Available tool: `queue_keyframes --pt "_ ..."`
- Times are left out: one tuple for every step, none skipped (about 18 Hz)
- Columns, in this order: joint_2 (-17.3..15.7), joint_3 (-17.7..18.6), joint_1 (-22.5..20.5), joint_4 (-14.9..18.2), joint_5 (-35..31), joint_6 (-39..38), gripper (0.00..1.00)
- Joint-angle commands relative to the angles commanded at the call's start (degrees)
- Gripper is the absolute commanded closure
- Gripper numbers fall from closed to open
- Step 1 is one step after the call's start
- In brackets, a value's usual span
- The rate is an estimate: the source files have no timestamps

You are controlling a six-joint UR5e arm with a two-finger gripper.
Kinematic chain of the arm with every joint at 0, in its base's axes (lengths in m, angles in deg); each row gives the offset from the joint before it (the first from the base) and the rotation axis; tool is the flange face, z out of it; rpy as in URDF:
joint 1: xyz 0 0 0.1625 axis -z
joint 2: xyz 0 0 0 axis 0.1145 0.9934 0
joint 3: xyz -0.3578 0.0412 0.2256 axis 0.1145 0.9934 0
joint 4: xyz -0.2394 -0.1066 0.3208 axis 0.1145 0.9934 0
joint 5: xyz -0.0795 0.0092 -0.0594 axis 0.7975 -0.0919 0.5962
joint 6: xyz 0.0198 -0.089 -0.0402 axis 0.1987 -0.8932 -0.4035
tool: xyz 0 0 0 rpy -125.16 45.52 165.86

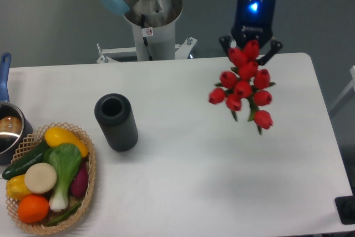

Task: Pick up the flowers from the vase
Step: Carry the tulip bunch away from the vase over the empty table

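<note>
- Camera view showed the fingers [248,45] closed on the flowers [244,87], which hung clear above the table's [194,165] right side, well apart from the vase [116,122].
- Risk, as I judged it: a top-end grip on dangling blooms could let the bunch slip or swing loose.
- Arm reached down from the rear, wrist pointing downward.
</note>
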Motion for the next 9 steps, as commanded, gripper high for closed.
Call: queue_keyframes --pt "1.15 -0.62 0.0 0.09 -1.49 1.41 1.0" --pt "1.77 -0.8 0.09 0.18 -4.38 2.38 1.0" --pt "2.56 -1.06 0.52 0.18 -7.71 3.08 1.0" --pt "3.87 -1.32 1.31 0.18 -10.27 4.31 1.0" --pt "5.02 -1.76 1.84 0.18 -12.56 5.97 1.0" --pt "6.07 -2.37 2.11 0.35 -14.67 7.3 1.0" --pt "7.21 -3.08 2.72 0.35 -16.25 7.66 1.0" --pt "8.79 -4.04 3.59 0.44 -17.49 7.66 1.0" --pt "10.81 -4.75 4.21 0.44 -19.5 7.75 1.0"
